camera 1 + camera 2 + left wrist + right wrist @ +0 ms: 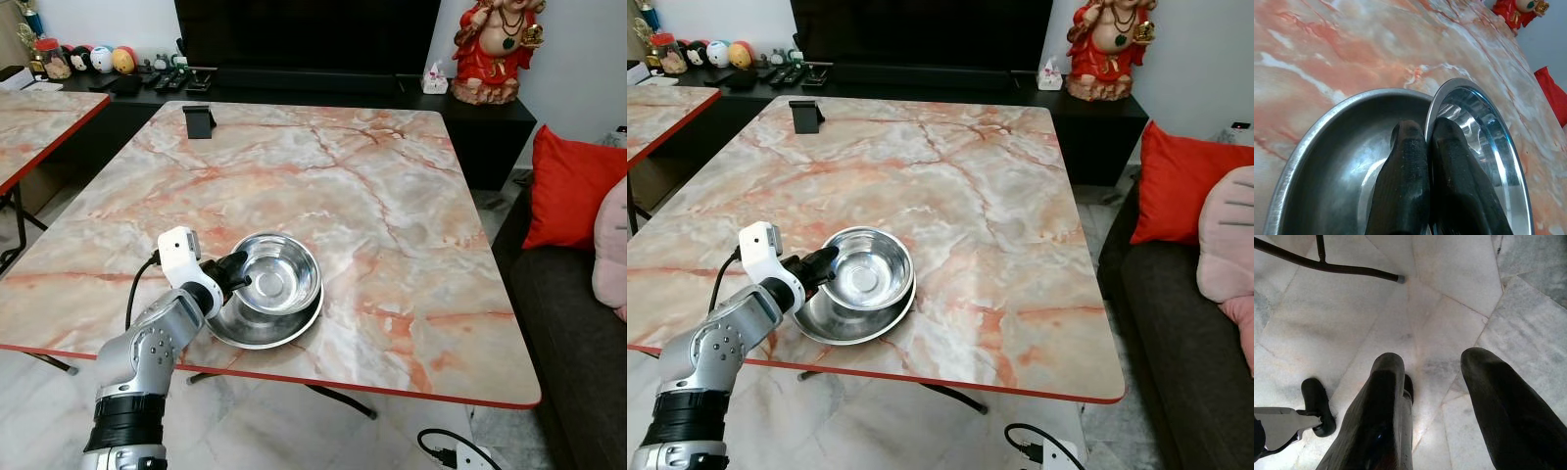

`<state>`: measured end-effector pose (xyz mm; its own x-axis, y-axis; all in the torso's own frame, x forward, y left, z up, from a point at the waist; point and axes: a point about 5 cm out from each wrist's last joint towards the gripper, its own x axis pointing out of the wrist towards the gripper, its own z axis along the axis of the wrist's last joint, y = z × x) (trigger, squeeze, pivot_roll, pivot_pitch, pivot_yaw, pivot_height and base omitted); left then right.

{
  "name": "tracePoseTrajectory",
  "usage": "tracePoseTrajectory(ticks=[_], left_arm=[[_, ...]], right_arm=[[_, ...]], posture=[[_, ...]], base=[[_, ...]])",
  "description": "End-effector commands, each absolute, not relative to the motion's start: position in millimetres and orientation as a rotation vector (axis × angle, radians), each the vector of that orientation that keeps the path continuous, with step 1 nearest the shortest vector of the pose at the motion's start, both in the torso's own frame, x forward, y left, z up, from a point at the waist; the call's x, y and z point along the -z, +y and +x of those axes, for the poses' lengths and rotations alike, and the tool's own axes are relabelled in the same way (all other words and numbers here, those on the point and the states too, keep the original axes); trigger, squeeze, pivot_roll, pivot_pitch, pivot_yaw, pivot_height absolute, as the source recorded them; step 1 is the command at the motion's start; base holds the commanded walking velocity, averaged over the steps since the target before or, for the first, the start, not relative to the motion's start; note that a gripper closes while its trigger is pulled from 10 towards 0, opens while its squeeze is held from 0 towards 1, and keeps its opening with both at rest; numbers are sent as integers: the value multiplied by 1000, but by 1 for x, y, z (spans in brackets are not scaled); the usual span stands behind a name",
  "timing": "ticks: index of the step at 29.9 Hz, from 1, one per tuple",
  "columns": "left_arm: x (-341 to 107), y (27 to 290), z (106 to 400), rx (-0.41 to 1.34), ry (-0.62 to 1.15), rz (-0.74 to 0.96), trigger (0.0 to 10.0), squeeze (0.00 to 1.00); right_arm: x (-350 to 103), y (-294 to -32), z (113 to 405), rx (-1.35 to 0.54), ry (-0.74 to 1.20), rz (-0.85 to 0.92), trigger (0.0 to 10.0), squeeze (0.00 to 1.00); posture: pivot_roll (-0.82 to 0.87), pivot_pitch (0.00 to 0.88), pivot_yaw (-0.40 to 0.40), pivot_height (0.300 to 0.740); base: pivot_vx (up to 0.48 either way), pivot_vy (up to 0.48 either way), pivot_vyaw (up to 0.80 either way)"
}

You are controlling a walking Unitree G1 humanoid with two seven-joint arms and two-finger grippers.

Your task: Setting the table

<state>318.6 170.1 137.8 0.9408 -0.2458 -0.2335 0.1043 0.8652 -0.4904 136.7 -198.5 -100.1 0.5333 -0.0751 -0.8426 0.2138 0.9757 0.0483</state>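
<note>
Steel bowl (pixel 276 275) in plate (pixel 257 328), left gripper (pixel 238 275) pinching

Head stereo pair looks down over marble table (pixel 392 196), sharing it; left wrist close on steel bowls (pixel 1469 127); right wrist faces floor (pixel 1449 298).

Table (pixel 392 196): marble pattern, pink-orange veins on grey-white, red edge. Bowls (pixel 279 279): shiny silver steel. Left arm (pixel 147 352): silver, white wrist; black fingers (pixel 1405 181). Cushion (pixel 568 191): red. Statue (pixel 495 49): red, gold trim. Floor (pixel 1449 298): pale grey marble tiles
</note>
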Motion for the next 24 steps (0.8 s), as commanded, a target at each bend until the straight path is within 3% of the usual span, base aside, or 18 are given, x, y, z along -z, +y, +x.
tracePoseTrajectory(ticks=[1,12,13,14,15,22,24], left_arm=[[-136,172,316,174,312,-478,10000,0],[-135,173,316,162,323,-471,10000,0],[-135,173,316,162,324,-471,10000,133],[-135,173,316,162,324,-471,10000,133],[-135,172,316,163,324,-472,10000,247],[-134,172,317,159,328,-467,10000,208],[-133,172,317,158,331,-461,10000,235]], right_arm=[[101,-199,136,172,1004,149,10000,0],[101,-199,136,173,1004,149,10000,0],[101,-199,136,173,1004,149,10000,0],[101,-199,135,173,1005,149,10000,0],[101,-199,135,173,1005,149,10000,0],[101,-199,136,171,1005,149,10000,0],[101,-199,135,172,1005,149,10000,0]], posture=[[2,0,-16,740],[6,0,-16,740],[6,0,-16,740],[6,0,-16,740],[6,0,-16,740],[6,0,-16,740],[4,0,-17,740]], base=[[0,0,0],[0,0,0],[0,0,0],[0,0,0],[0,0,0],[0,0,0],[0,0,0]])
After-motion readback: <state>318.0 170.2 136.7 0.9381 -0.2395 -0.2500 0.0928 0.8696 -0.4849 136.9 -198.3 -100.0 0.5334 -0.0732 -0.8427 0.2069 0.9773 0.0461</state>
